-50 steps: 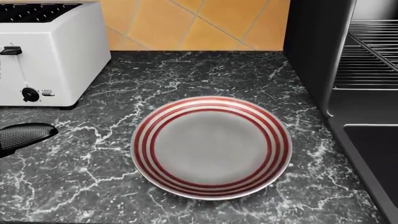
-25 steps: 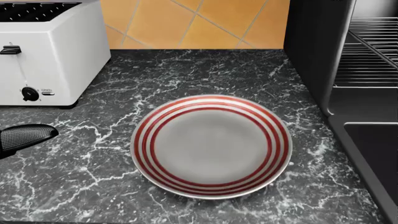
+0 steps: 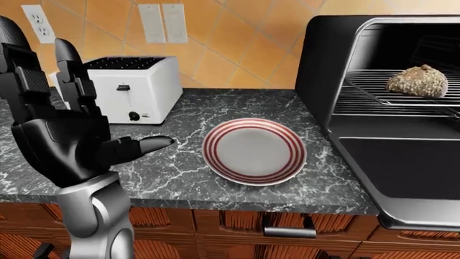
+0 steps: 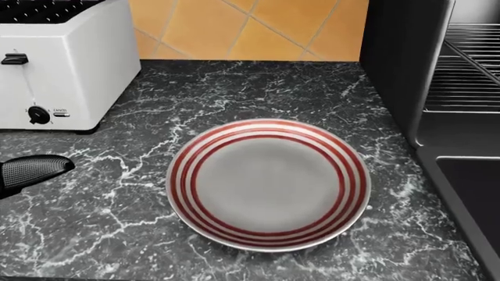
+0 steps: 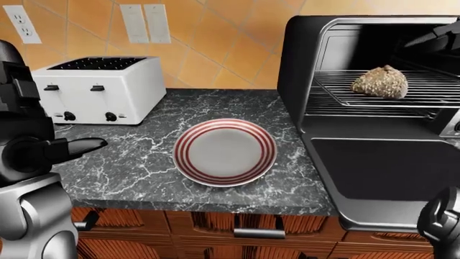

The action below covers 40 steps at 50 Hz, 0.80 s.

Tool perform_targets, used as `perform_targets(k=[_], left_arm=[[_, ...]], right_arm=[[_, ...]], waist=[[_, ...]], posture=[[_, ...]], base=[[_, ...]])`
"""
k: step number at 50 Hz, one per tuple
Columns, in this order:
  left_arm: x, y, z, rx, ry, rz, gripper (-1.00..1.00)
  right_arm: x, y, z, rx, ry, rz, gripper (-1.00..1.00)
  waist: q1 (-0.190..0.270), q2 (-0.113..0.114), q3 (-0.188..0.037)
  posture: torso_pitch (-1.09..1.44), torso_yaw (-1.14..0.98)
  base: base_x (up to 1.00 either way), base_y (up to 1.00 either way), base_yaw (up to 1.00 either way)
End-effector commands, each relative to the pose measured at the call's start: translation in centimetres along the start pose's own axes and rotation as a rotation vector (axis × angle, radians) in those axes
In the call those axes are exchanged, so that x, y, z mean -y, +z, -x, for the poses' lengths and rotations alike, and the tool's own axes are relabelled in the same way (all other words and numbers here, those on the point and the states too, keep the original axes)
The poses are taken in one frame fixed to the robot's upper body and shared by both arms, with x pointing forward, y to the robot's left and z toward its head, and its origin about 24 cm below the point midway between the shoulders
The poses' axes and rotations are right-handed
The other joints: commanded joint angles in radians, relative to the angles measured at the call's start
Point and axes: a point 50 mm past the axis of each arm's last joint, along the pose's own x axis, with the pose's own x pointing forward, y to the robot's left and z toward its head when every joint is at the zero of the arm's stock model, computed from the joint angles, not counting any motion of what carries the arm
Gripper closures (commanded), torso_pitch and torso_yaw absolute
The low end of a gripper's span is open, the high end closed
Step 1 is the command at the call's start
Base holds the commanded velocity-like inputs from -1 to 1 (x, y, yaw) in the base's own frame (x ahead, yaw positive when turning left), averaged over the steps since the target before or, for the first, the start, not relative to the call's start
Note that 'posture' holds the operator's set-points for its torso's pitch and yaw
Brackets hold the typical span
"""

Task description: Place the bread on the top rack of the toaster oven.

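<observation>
A brown seeded bread [image 5: 379,82] lies on the upper wire rack [image 5: 424,91] of the black toaster oven [image 3: 323,65], free of any hand. The oven door [image 5: 388,178] hangs open and flat. Above and right of the bread, one straight finger of my right hand [image 5: 431,35] reaches in from the right-eye view's edge, holding nothing. My left hand [image 3: 86,102] is raised at the left over the counter, fingers spread and empty; its thumb tip [image 4: 31,170] shows in the head view.
A red-striped plate [image 4: 351,175] sits bare on the dark marble counter [image 4: 258,88], left of the oven. A white toaster [image 3: 129,89] stands against the tiled wall at the left. A second rack [image 3: 388,109] lies below the bread's.
The head view has shifted by a few pixels, so the camera moved slightly. Plate, toaster and left thumb keep their places.
</observation>
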Motion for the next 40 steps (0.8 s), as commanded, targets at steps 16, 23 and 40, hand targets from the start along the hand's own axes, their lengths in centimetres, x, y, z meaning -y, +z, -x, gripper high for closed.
perform_targets(k=[16, 23, 40], left_arm=[[0.3, 0.8, -0.3, 0.056, -0.019, 0.007, -1.00], [0.3, 0.8, -0.4, 0.056, -0.017, 0.010, -1.00], [0.2, 1.0, -0.4, 0.060, -0.015, 0.007, -1.00]], right_arm=[[1.6, 3.8, 3.1, 0.101, -0.086, 0.010, -1.00], [1.7, 4.2, 4.9, 0.103, -0.100, 0.005, -1.00], [1.0, 3.3, 7.8, 0.073, -0.110, -0.005, -1.00]], waist=[[-0.004, -0.014, -0.007], [-0.002, -0.022, -0.005], [-0.001, -0.035, -0.001]], posture=[[-0.33, 0.00], [-0.33, 0.00], [-0.33, 0.00]], base=[[0.00, 0.00, 0.00], [0.00, 0.00, 0.00], [0.00, 0.00, 0.00]])
